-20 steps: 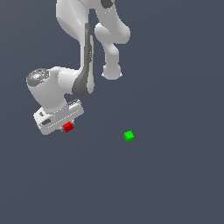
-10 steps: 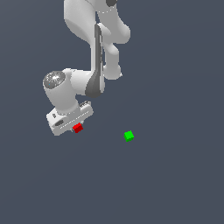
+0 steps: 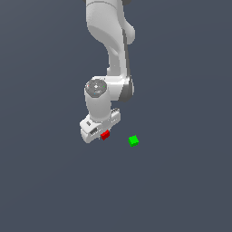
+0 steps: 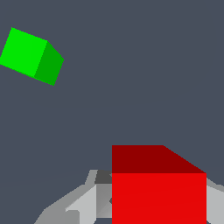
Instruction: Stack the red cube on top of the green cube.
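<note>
One red cube point(image 3: 105, 134) clamped in pincer point(image 3: 103, 134), green cube point(image 3: 133, 141) near, apart

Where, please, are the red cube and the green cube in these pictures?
red cube point(image 3: 105, 134): exterior view, on its visible face beside the claw.
green cube point(image 3: 133, 141): exterior view, near the view's middle.

Red cube point(image 3: 105, 134) held in pincer point(image 3: 103, 134); green cube point(image 3: 133, 141) apart, on exterior view's right.

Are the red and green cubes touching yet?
Apart. The exterior view shows bare floor between the red cube, at the gripper, and the green cube; the wrist view shows the same gap.
</note>
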Controlling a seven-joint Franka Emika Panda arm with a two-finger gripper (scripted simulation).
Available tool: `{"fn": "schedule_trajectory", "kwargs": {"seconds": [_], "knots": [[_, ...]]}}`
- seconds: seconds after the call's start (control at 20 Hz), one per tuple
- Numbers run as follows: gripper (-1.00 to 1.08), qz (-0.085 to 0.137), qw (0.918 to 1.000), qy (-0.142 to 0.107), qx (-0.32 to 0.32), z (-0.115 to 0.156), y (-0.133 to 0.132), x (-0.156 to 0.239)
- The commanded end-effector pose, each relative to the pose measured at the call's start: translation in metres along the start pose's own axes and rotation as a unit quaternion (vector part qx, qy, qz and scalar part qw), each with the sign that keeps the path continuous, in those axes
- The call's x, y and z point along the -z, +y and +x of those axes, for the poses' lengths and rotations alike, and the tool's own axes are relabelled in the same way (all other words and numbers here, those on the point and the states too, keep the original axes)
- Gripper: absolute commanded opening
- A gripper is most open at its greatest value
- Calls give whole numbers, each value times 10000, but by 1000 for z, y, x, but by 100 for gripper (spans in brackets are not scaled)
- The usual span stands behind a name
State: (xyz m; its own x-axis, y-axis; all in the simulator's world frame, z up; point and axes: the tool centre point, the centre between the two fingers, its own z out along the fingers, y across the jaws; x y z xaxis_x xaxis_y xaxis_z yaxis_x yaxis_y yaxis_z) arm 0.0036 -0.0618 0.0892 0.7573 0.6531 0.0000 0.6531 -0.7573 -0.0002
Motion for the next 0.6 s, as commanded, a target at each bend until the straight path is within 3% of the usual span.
{"fn": "schedule_trajectory", "kwargs": {"seconds": [0.0,0.3,0.55], "knots": [[-100,-2,10000,3,0,22,-25,-6],[-100,-2,10000,3,0,68,-74,-18],[-100,-1,10000,1,-3,94,-100,-25]]}}
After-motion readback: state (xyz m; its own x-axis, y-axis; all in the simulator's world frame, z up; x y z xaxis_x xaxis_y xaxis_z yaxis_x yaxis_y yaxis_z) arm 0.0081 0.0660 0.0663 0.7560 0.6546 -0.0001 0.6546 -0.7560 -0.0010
